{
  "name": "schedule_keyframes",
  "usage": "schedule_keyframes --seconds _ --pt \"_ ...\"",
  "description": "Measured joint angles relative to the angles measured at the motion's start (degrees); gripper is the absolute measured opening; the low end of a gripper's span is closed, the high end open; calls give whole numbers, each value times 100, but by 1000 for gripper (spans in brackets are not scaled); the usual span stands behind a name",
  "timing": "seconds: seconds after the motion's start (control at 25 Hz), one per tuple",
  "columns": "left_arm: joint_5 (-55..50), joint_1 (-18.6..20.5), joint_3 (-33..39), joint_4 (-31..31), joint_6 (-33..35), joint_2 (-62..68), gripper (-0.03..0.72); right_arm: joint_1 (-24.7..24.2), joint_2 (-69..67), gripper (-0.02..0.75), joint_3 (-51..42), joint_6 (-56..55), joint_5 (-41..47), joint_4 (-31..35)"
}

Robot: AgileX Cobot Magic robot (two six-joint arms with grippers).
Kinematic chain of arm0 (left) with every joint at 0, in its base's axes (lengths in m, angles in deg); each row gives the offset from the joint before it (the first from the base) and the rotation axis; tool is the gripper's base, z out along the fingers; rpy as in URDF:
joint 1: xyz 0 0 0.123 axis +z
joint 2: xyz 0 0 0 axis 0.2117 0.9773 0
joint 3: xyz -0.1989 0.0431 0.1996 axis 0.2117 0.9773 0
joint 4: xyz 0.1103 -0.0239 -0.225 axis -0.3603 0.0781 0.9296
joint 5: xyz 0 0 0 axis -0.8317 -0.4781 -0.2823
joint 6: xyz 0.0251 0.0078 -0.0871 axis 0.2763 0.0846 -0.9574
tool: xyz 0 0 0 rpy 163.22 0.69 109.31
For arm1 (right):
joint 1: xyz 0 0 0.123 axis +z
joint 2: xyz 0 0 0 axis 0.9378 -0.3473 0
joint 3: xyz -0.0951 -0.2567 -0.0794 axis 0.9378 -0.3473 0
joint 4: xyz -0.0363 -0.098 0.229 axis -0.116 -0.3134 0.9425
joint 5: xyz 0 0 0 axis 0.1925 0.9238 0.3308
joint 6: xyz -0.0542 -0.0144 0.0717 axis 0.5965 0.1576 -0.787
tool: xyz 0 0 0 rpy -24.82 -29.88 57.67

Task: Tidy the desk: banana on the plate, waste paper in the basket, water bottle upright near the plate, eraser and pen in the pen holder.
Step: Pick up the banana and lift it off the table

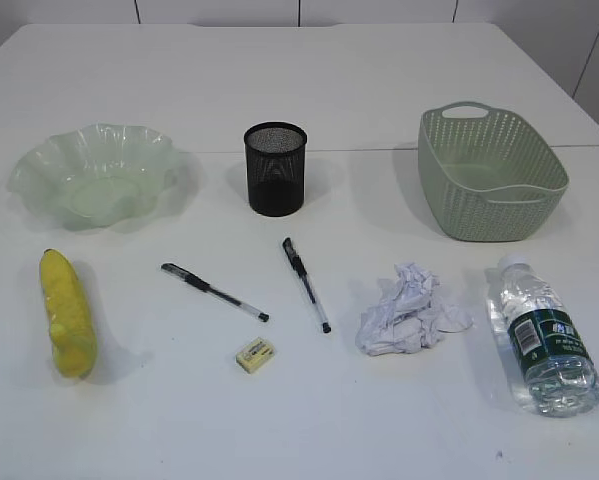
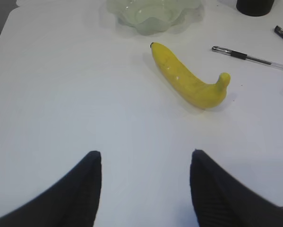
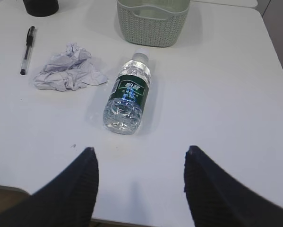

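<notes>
A white table (image 1: 309, 90) held every item, and the black mesh pen holder (image 1: 276, 168) stood upright near its middle. To the right of the pen holder sat a pale green woven basket (image 1: 491, 187), open and upright. To the left of the pen holder rested a translucent, wavy-edged green plate (image 1: 92, 175). In front of the pen holder and far to its right, beyond the basket's near side, a clear water bottle (image 1: 541, 336) with a green label lay on its side. In front and far to the left, below the plate, a yellow banana (image 1: 66, 312) lay flat on the table. A crumpled ball of white waste paper (image 1: 409, 312) sat in front and to the right, between the pens and the bottle. Two pens lay just in front of the pen holder: one pen (image 1: 214, 292) to the left, the other pen (image 1: 306, 284) nearly straight ahead. A small yellow eraser (image 1: 255, 355) lay in front of both pens. The left gripper (image 2: 146, 163) hovered with jaws spread wide and empty, short of the banana. The right gripper (image 3: 140, 161) hovered likewise spread wide and empty, short of the bottle.
</notes>
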Motion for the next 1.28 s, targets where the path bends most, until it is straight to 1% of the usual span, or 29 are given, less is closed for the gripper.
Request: schedule_keyframes --seconds 1.28 --pt "0 0 0 0 12 0 414 0 0 432 0 -13 0 -9"
